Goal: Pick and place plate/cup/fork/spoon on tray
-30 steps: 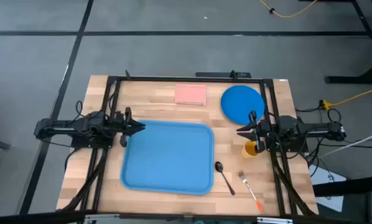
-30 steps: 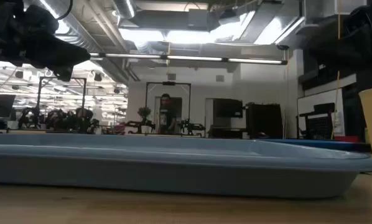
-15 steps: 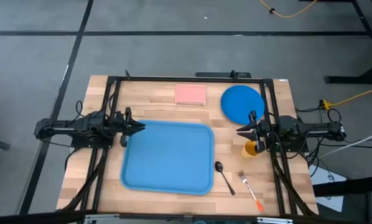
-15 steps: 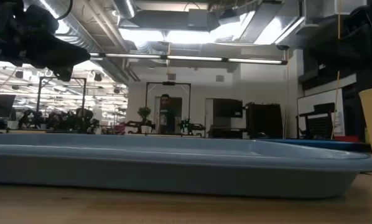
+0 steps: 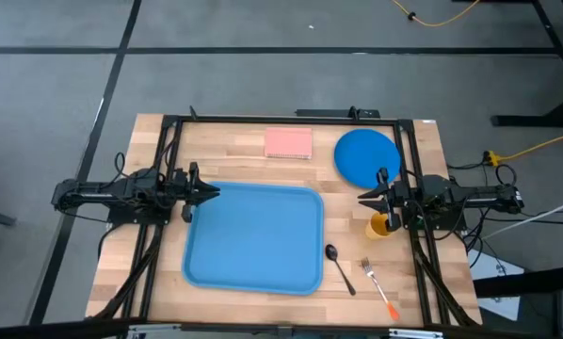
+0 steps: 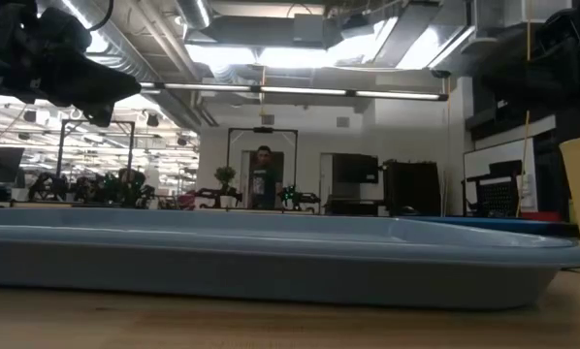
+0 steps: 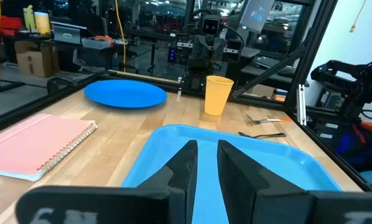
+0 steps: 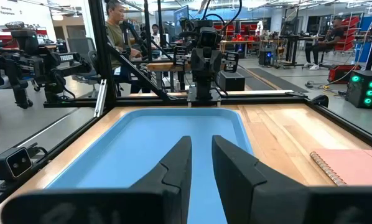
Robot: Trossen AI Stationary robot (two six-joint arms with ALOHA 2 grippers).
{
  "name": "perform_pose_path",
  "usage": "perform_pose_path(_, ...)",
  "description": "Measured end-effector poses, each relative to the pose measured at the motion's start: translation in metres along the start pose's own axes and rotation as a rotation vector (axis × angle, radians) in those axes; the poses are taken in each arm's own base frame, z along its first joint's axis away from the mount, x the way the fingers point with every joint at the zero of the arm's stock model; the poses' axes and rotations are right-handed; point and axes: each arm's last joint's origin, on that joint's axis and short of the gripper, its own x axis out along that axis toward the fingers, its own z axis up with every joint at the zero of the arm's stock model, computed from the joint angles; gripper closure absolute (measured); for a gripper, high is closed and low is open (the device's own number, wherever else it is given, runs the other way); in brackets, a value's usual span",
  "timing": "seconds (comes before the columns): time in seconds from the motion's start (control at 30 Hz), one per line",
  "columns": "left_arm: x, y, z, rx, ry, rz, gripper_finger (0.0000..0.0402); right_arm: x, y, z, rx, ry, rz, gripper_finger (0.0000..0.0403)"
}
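The light-blue tray (image 5: pixel 253 235) lies flat on the wooden table, left of centre. The blue plate (image 5: pixel 367 156) lies at the far right. The yellow-orange cup (image 5: pixel 381 225) stands upright under my right arm. The dark spoon (image 5: pixel 339 266) and the orange-handled fork (image 5: pixel 378 289) lie near the front right. My left gripper (image 5: pixel 211 191) hovers open at the tray's far left corner. My right gripper (image 5: pixel 364 199) hovers part open just right of the tray, beside the cup. Both are empty.
A pink spiral pad (image 5: pixel 289 143) lies at the far edge, behind the tray. A black frame (image 5: pixel 281 120) borders the table. Bare wood shows between the tray and the spoon. People stand in the room beyond the table.
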Motion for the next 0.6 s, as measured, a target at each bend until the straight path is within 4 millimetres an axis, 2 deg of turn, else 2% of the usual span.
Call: perform_pose_path(0.6, 0.0000, 0.0011, 0.0006, 0.000, -0.013, 0.038, 0.0347, 0.0000, 0.0000, 0.0000, 0.000, 0.000, 0.000, 0.0334)
